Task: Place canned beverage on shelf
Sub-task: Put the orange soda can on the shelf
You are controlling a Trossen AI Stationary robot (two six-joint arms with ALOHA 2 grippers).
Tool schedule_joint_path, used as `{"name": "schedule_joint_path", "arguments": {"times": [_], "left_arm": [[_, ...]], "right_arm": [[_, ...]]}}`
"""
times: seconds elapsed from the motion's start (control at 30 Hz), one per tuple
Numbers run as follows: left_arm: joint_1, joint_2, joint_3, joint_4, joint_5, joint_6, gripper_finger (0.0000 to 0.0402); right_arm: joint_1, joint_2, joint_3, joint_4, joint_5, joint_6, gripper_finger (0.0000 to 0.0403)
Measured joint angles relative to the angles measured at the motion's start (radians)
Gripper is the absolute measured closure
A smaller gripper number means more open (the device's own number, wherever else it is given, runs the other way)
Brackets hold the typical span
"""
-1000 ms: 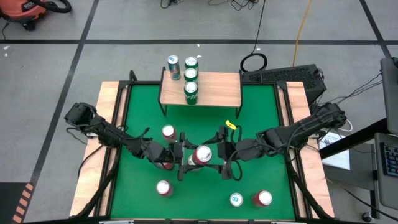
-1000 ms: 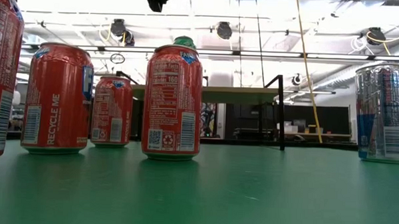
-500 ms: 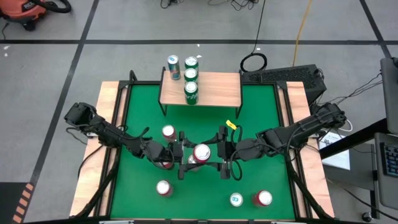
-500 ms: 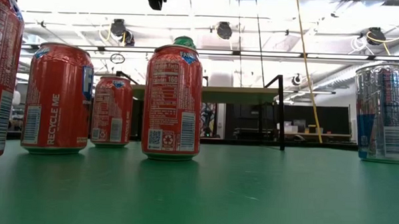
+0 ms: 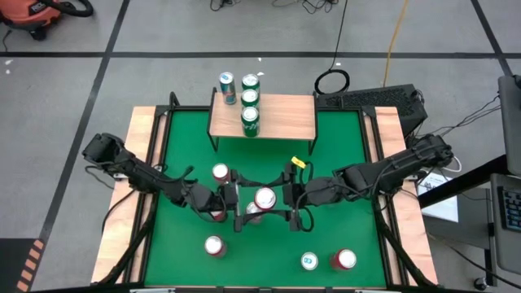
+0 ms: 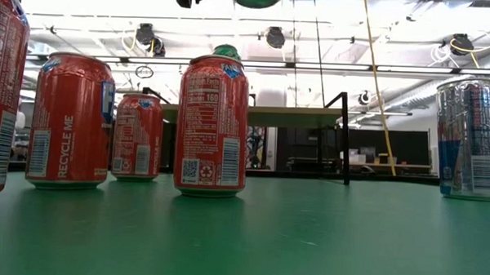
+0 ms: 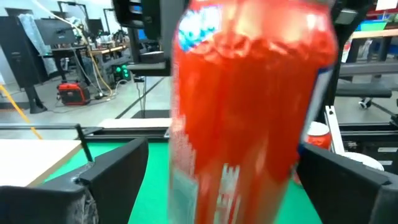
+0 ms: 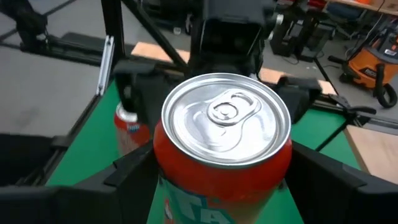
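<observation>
the red can (image 5: pixel 264 199) is hanging in the air over the middle of the green bench (image 5: pixel 342 175), caught between the two arms, well short of the shelf (image 5: pixel 281 116) at the far edge. in the last second it is shifting: the low view is now catching its round underside at the top of the picture, where a moment ago only a dark bit of arm was showing. the left claw (image 5: pixel 241 205) is spreading its fingers apart, standing clear on either side of the can in its own wrist view, so it is letting go. the right claw (image 5: pixel 289 201) is gripping the can, its dark fingers pressed against both sides just under the rim. that reads as a hand-over, with the right arm taking the carry to the shelf. the can is a smooth printed cylinder with a shiny silver lid and pull tab. the shelf is a pale wooden plank on thin black legs, already holding green cans (image 5: pixel 249 110). more red cans (image 6: pixel 211 126) are standing on the felt-like bench.
</observation>
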Motion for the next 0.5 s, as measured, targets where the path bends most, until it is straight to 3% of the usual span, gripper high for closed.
{"name": "schedule_joint_path", "arguments": {"times": [0.3, 0.5], "left_arm": [[-0.006, -0.155, 0.0, -0.236, -0.019, -0.045, 0.0003], [-0.006, -0.176, 0.0, -0.34, -0.039, -0.069, 0.0002]], "right_arm": [[-0.034, -0.089, 0.0, -0.084, -0.006, -0.055, 0.0115], [-0.123, -0.149, 0.0, -0.108, -0.011, -0.151, 0.0116]]}}
